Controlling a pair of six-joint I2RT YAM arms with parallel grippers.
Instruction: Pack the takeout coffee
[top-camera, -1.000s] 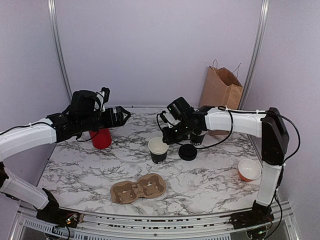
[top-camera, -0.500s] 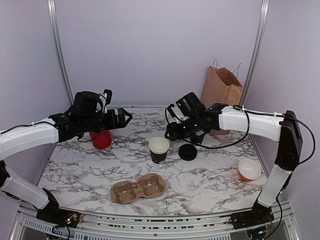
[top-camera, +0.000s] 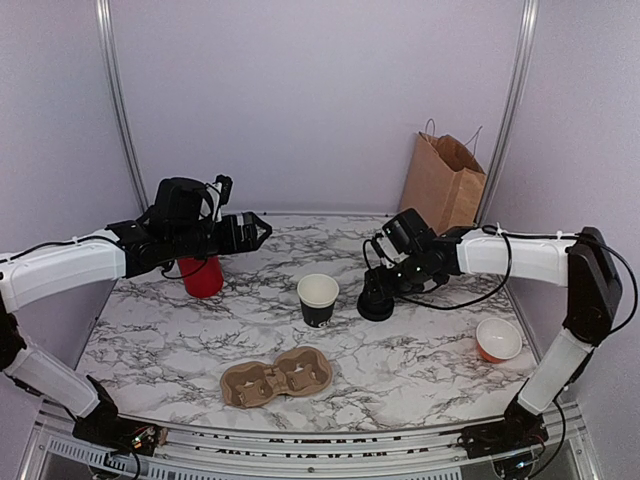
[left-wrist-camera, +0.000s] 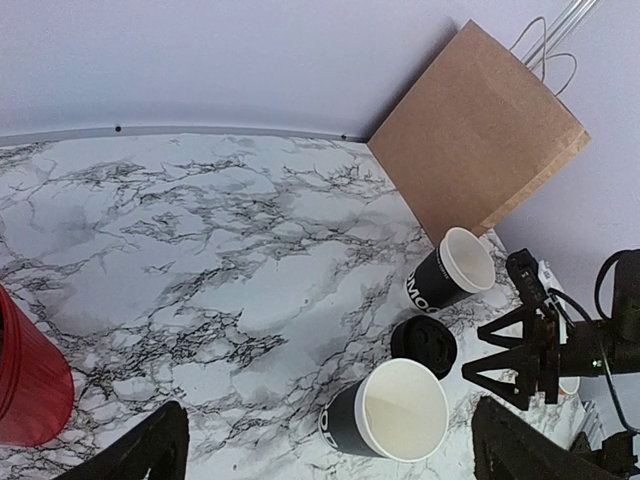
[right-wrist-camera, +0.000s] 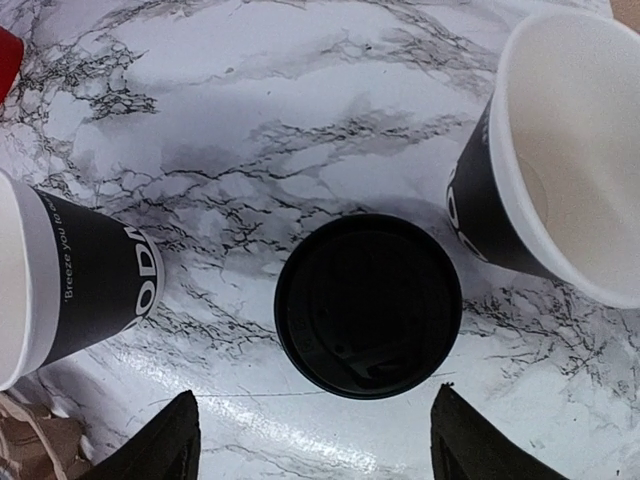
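One black lid lies flat on the marble table, sitting on neither cup. Two black paper cups stand open beside it. The near cup is just to the lid's left, and the far cup is just behind it, toward the one brown paper bag. The right gripper hangs over the lid with its fingers spread wider than the lid, gripping nothing. They do not touch the lid. One red cup stands well left of the lid, under the left gripper, which is spread wide and empty. One orange bowl sits to the lid's right. One two-well cardboard carrier lies nearer the arm bases.
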